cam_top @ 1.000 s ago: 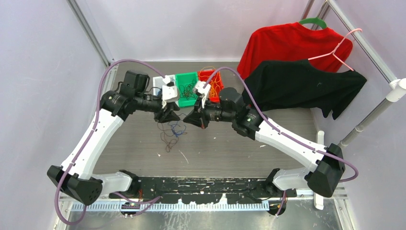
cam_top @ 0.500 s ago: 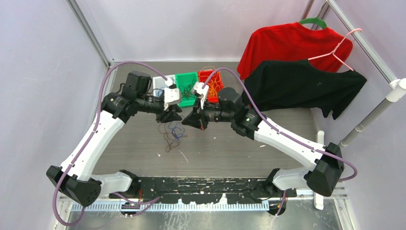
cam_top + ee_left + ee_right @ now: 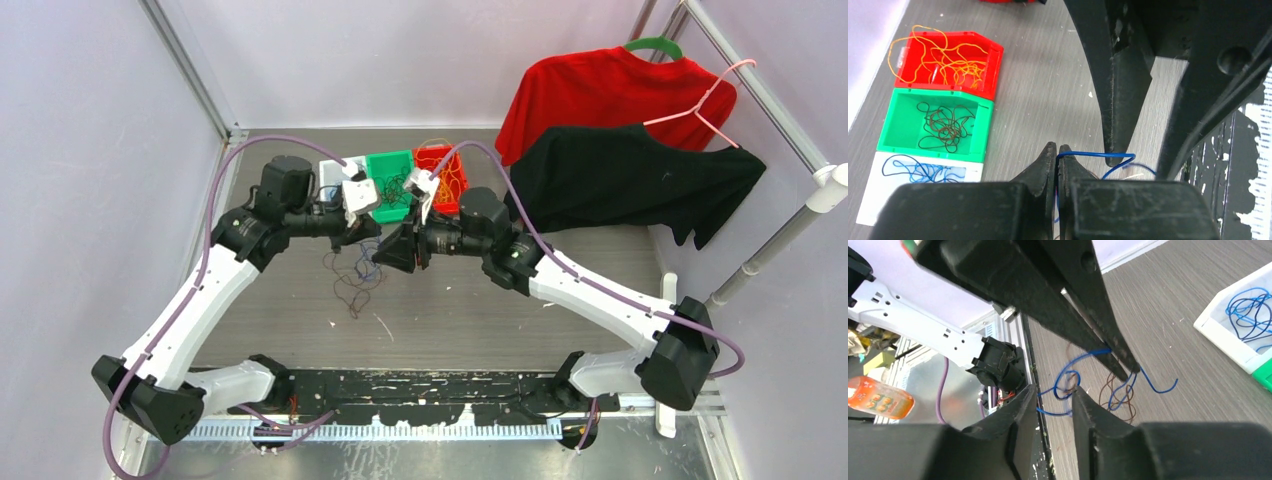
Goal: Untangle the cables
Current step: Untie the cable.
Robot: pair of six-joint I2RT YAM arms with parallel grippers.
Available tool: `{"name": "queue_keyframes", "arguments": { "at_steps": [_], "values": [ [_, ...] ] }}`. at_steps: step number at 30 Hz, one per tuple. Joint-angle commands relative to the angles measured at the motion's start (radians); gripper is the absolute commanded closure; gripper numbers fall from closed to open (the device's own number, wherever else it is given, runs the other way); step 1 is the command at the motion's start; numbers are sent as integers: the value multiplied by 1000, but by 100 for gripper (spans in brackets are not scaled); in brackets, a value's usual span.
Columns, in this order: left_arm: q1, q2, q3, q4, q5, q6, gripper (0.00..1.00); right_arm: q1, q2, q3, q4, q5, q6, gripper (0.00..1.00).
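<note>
A loose tangle of blue and dark brown cables (image 3: pixel 352 275) lies on the table between the two arms. My left gripper (image 3: pixel 1057 150) is shut on a blue cable (image 3: pixel 1095 154), which bends right from its tips and loops down. In the right wrist view the same blue cable (image 3: pixel 1083 356) hangs from the left gripper (image 3: pixel 1129 371) above brown loops (image 3: pixel 1115 395). My right gripper (image 3: pixel 1054 390) is open, close beside the left one, with a blue loop showing in the gap and nothing pinched. From above, the left gripper (image 3: pixel 364 233) and right gripper (image 3: pixel 386 250) nearly meet.
Three bins stand in a row at the back: red (image 3: pixel 990 75) with orange cables, green (image 3: pixel 888 135) with dark brown ones, white (image 3: pixel 870 200) with blue ones. A red shirt (image 3: pixel 600 90) and a black shirt (image 3: pixel 630 175) hang at the back right. An orange bottle (image 3: pixel 878 399) lies past the table edge.
The left gripper has closed onto the blue cable. The right gripper has gone from shut to open.
</note>
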Motion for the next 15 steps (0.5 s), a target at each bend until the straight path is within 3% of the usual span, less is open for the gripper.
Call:
{"name": "queue_keyframes", "arguments": {
  "at_steps": [1, 7, 15],
  "values": [
    [-2, -37, 44, 107, 12, -111, 100, -39, -70, -83, 261, -7, 160, 56],
    [-2, -86, 68, 133, 43, -119, 100, -234, -160, -251, 557, -36, 458, 46],
    [-1, -101, 85, 131, 66, -73, 100, -293, -159, -272, 573, -9, 470, 42]
  ]
}}
